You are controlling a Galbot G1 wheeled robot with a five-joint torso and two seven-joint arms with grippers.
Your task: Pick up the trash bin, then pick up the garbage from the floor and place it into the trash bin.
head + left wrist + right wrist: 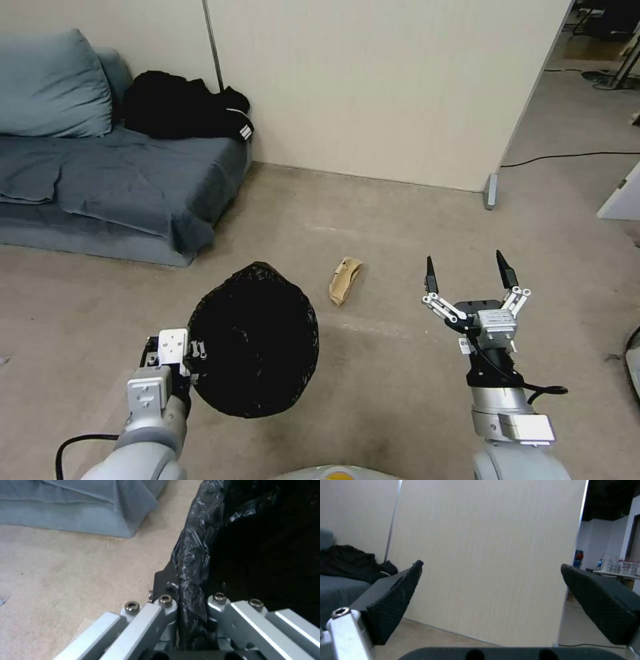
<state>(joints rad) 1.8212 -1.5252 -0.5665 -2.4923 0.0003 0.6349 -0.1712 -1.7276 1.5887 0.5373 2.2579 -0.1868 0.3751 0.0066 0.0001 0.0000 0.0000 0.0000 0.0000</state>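
Note:
The trash bin (257,340), lined with a black bag, hangs above the carpet at lower left of the head view, its dark mouth facing up. My left gripper (195,357) is shut on the bin's near-left rim; the left wrist view shows the bag-covered rim (190,580) pinched between the metal fingers (166,605). One piece of garbage, a tan crumpled paper (345,280), lies on the floor just beyond the bin. My right gripper (470,267) hovers to the right of the paper, open, its black fingertips (398,600) spread wide with nothing between them.
A blue-grey sofa (113,180) with a black garment (183,107) stands at the far left. A beige partition wall (373,87) runs behind, ending at a foot (491,191). A black cable (567,157) lies on the carpet at the right, and open carpet surrounds the paper.

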